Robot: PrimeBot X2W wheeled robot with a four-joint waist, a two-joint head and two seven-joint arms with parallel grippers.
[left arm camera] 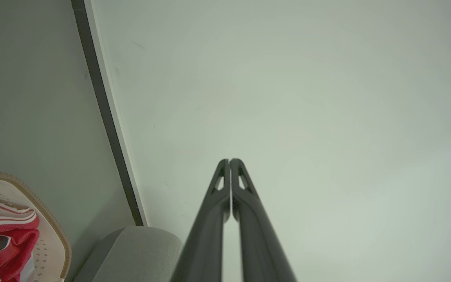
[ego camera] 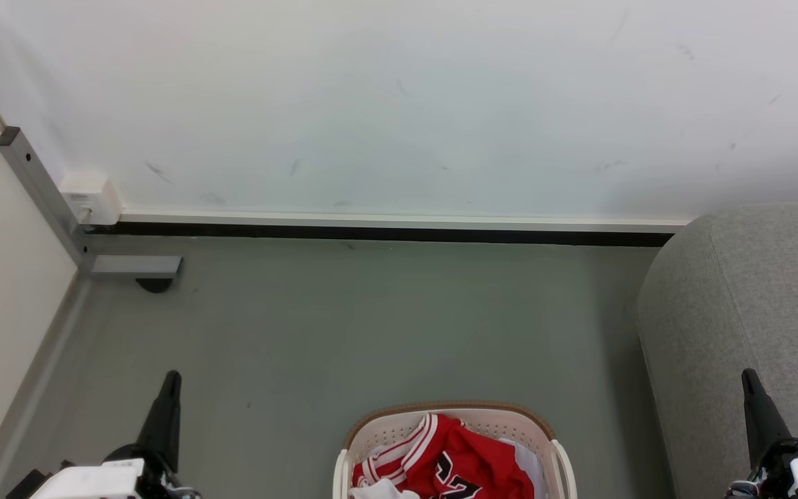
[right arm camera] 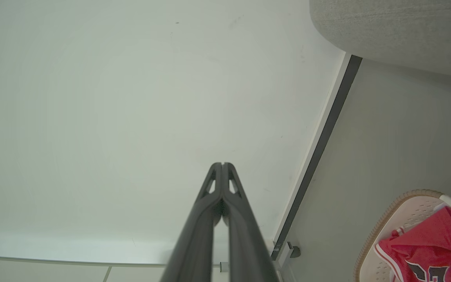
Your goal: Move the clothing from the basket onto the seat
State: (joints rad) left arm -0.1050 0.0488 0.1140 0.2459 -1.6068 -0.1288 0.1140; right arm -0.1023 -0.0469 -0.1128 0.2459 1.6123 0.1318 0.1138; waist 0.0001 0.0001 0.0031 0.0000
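Grey-green floor, scuffed white wall, corner box, perhaps socket; grey seat right. Red clothing in basket. Arms low: left gripper, right gripper point wallward, jaws pressed together, empty.

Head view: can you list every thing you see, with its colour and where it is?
jersey: one, red with white stripes, inside the basket
basket: one, cream with brown rim, on the floor, bottom middle
white cloth: some, white, in the basket too
seat: one, grey, right side
floor: one, grey-green, below the wall
wall: one, white, at the back
wall box: one, white, low on wall, left
metal post: one, grey, left corner
left pincer: one, black, shut, lower left
right pincer: one, black, shut, lower right
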